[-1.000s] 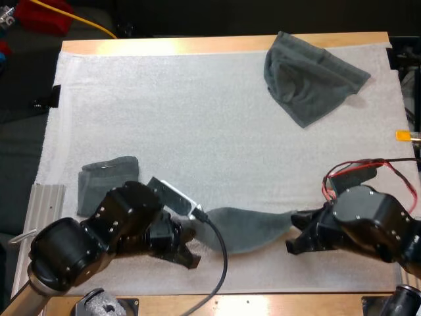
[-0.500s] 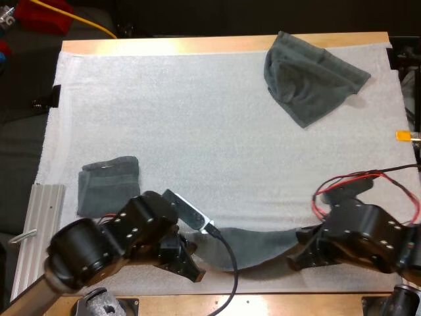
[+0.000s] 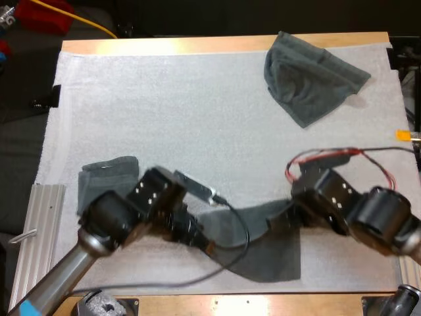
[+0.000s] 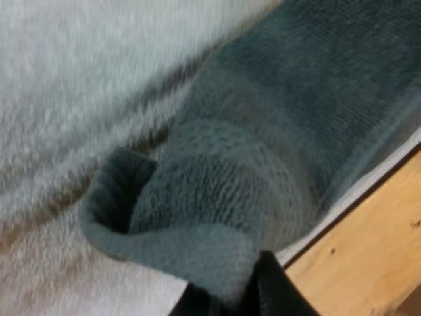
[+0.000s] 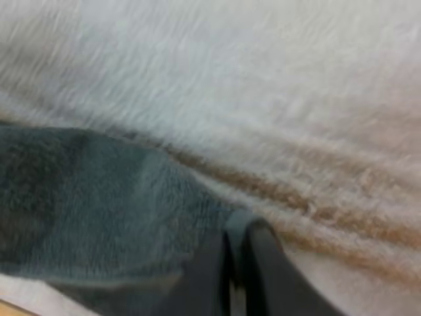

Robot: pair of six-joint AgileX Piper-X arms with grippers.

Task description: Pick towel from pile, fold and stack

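A dark grey-green towel [image 3: 263,243] hangs stretched between my two grippers near the table's front edge, its lower part draped on the mat. My left gripper [image 3: 204,242] is shut on the towel's left corner, and the pinched cloth [image 4: 217,250] bunches over its fingertips. At the right corner my right gripper [image 3: 281,220] is also shut on the towel [image 5: 99,210], with its two fingers [image 5: 260,276] pressed together on the cloth. A folded towel [image 3: 105,184] lies at the mat's left. A crumpled towel [image 3: 309,76] lies at the far right.
The white mat [image 3: 184,112] covers most of the wooden table [image 3: 197,45]. The table's front wooden edge [image 4: 368,243] runs just below the held towel. A ridged metal plate [image 3: 36,230] sits at the left edge.
Both grippers have lowered and moved away from the front edge with the towel, which now hangs lower and wider between them. The left arm has swung toward the folded towel.
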